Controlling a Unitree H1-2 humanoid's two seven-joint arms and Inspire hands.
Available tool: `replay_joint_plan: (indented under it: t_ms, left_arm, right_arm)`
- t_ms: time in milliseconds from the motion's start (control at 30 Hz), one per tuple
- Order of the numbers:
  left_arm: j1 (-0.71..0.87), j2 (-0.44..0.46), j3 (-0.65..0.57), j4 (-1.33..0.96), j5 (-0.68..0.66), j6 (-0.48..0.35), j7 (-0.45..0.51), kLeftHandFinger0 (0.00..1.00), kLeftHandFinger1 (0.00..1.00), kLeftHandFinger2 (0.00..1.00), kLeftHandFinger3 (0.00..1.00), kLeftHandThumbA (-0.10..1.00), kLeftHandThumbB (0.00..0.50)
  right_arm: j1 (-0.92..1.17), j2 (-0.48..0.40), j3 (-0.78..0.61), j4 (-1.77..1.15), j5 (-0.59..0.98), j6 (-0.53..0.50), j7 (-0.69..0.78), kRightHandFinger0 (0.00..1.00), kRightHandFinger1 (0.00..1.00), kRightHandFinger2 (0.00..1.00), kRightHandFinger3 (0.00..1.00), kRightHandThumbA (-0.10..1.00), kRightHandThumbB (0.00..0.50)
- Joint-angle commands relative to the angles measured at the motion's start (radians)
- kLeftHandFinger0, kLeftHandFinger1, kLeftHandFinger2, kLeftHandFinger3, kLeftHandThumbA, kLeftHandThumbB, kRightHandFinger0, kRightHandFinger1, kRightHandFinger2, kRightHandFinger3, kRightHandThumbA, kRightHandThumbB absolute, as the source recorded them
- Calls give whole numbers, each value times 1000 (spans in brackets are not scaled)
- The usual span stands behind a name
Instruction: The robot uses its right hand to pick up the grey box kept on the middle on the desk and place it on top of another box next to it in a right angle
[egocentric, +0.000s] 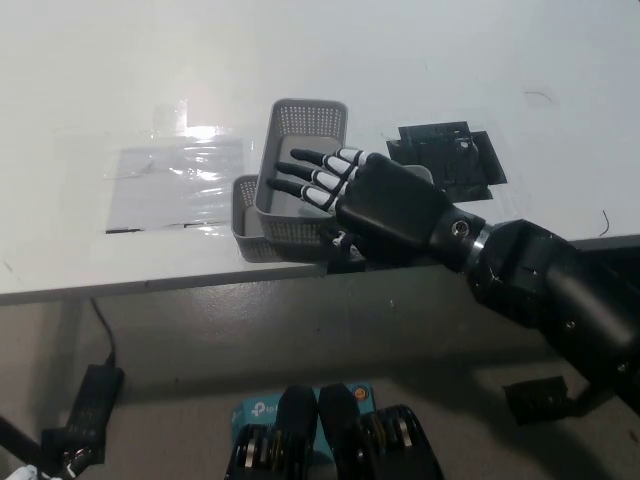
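The right hand (375, 205) hovered, fingers spread, holding nothing, over the grey box (300, 165) stacked on another box (250, 222); black patch (450, 160) at three o'clock on the white desk (120, 90).

Bare desk (420, 70) beyond stacked grey boxes (290, 200)
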Motion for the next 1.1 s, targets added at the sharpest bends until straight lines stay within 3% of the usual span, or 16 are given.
replay_joint_plan:
  t_ms: [0,100,133,200,233,267,300,367,500,533,767,833,867,933,967,1067]
  left_arm:
    - [16,15,7,-12,12,-30,5,17,170,117,15,1000,237]
    - [9,14,6,-18,16,-7,4,0,170,121,31,1000,232]
    - [10,9,12,-19,6,-6,4,0,167,118,15,1000,238]
    - [6,16,10,-12,13,-30,7,12,156,109,8,1000,227]
    - [5,20,11,-6,13,-50,8,18,147,103,6,1000,229]
    - [4,18,16,-13,7,-22,3,77,141,95,18,1000,279]
    - [2,18,16,-9,6,-23,2,61,137,91,10,1000,270]
    - [1,20,16,-1,5,-28,3,67,138,93,21,1000,343]
    - [-1,16,9,2,9,-21,1,67,149,107,42,1000,335]
    - [0,16,8,-2,11,-12,0,38,155,115,57,1000,318]
    - [5,15,5,-4,18,-18,4,35,145,105,61,1000,328]
    - [2,4,-2,0,11,-26,1,31,135,87,32,1000,320]
    - [3,2,-1,2,9,-35,2,7,128,83,25,1000,333]
    - [2,-5,0,4,4,-33,1,0,125,83,6,1000,375]
    - [1,-7,2,8,0,-33,1,7,127,84,9,1000,349]
    - [0,-5,-1,7,15,-38,5,9,135,97,46,1000,307]
  right_arm:
    - [-35,-28,-50,-76,3,-3,54,659,966,1000,1000,524,146]
    - [-20,-58,-78,-199,56,-7,148,656,961,1000,1000,348,130]
    - [-1,-84,-90,-305,121,16,249,662,984,1000,1000,232,90]
    - [12,-101,-104,-383,165,42,314,672,996,1000,1000,178,101]
    - [17,-106,-110,-410,184,48,336,671,993,1000,1000,169,104]
    - [35,-136,-122,-515,227,97,411,673,991,1000,1000,170,86]
    - [45,-149,-134,-563,259,116,436,670,966,1000,1000,158,95]
    - [56,-165,-161,-649,317,187,497,662,941,1000,1000,152,106]
    - [76,-177,-212,-755,391,312,580,634,914,1000,1000,246,83]
    - [88,-173,-241,-796,426,370,595,560,824,950,1000,275,109]
    - [300,-23,-401,-797,533,485,447,398,573,658,924,259,150]
    - [385,40,-445,-758,589,487,398,385,555,584,891,205,145]
    - [424,80,-468,-727,635,473,371,308,462,556,874,77,153]
    - [460,118,-495,-712,646,489,370,252,387,539,868,64,149]
    - [497,153,-510,-685,621,491,350,181,306,521,876,110,141]
    - [549,218,-548,-610,598,445,299,161,291,515,879,157,143]
